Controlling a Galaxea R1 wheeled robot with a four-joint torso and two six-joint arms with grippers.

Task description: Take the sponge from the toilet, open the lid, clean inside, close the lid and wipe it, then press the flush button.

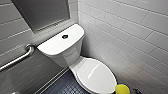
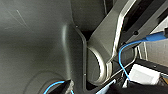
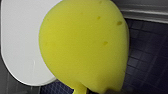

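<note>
In the head view the flush button (image 1: 65,36) is seen at upper centre, the closed lid (image 1: 96,75) is laid lower centre with its long axis slanting down-right, and the sponge (image 1: 122,89), judged clenched in the right claw, is held just beside the lid's front rim at the lower right.

The place was a restroom. A white toilet (image 1: 60,46) stood at the frame's centre against white-tiled walls (image 1: 130,32). A metal grab bar (image 1: 17,58) was fixed at left, and a dark small-tiled floor (image 1: 63,86) lay along the bottom.
</note>
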